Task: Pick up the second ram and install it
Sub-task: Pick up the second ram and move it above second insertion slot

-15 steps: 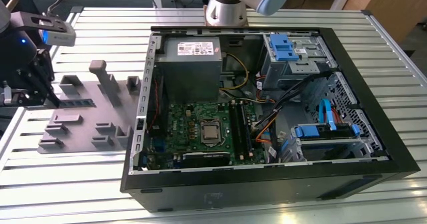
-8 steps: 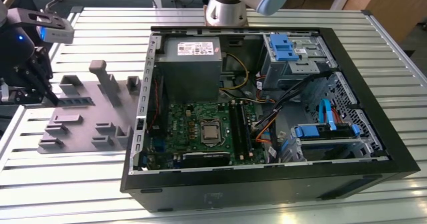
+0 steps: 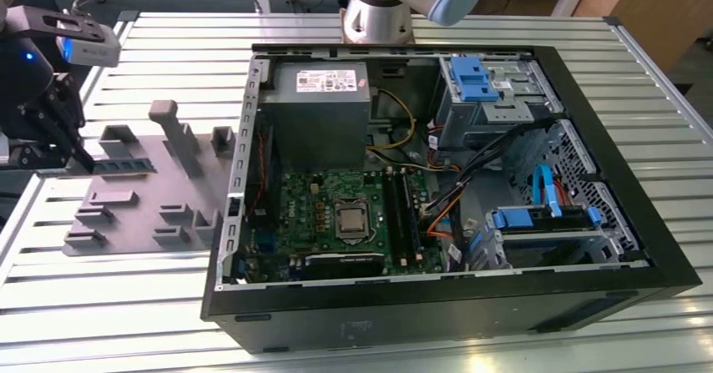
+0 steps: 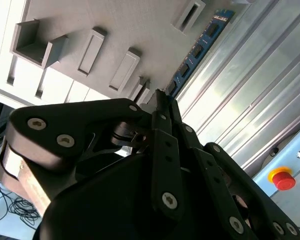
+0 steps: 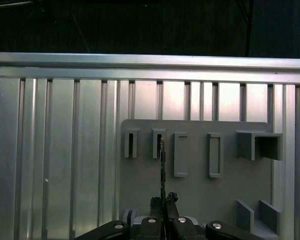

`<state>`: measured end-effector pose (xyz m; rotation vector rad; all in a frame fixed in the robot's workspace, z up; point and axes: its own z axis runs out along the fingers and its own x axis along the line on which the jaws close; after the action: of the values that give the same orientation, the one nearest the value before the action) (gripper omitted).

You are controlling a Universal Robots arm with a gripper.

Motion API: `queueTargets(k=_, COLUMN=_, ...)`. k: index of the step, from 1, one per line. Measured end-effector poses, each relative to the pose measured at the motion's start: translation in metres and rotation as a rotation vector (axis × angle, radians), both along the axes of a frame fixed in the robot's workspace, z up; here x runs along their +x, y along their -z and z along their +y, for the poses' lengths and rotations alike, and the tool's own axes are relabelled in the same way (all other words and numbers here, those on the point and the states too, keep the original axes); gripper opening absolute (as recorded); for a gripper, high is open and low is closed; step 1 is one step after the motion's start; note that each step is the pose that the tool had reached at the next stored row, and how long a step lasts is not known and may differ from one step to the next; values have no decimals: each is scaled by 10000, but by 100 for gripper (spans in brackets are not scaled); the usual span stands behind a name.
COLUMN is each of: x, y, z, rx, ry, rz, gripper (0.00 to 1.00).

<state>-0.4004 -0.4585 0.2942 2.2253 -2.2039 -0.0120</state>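
Ribbed aluminium slats make up the table [image 3: 167, 47], and an open black computer case [image 3: 669, 248] lies on its side in the middle of it. Inside it I can see the green motherboard [image 3: 323, 194] and, beside the processor socket, the long black memory slots [image 3: 399, 214]. The arm's base [image 3: 376, 14] stands on the table just behind the case.

Off toward the exterior view's left sits a grey tray [image 3: 139, 194] with upright blocks. The end effector [image 3: 76, 158] hangs at the tray's outer edge, well apart from the case. Its fingers are pinched together on one end of the second ram [image 3: 125, 165] — the stick points away from the fingertips, level over the tray, toward the case.

In the second wrist view the end effector [image 4: 162, 100] clamps the near end of the second ram [image 4: 200, 47]. The blue-green board with its row of dark chips runs out along the tray's edge, next to the bare slats. A red button [image 4: 282, 179] shows at one side.

In the first wrist view the second ram [image 5: 163, 165] appears edge-on, a thin dark line rising from the end effector [image 5: 164, 202] toward one of the tray's narrow holders. Whether the stick rests in a holder or hangs just clear of it, I cannot tell.
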Motion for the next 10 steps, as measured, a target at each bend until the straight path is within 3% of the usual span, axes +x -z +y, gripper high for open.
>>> queueTargets(k=10, x=0, y=-83, z=0, rx=0, ry=0, rz=1, gripper=14)
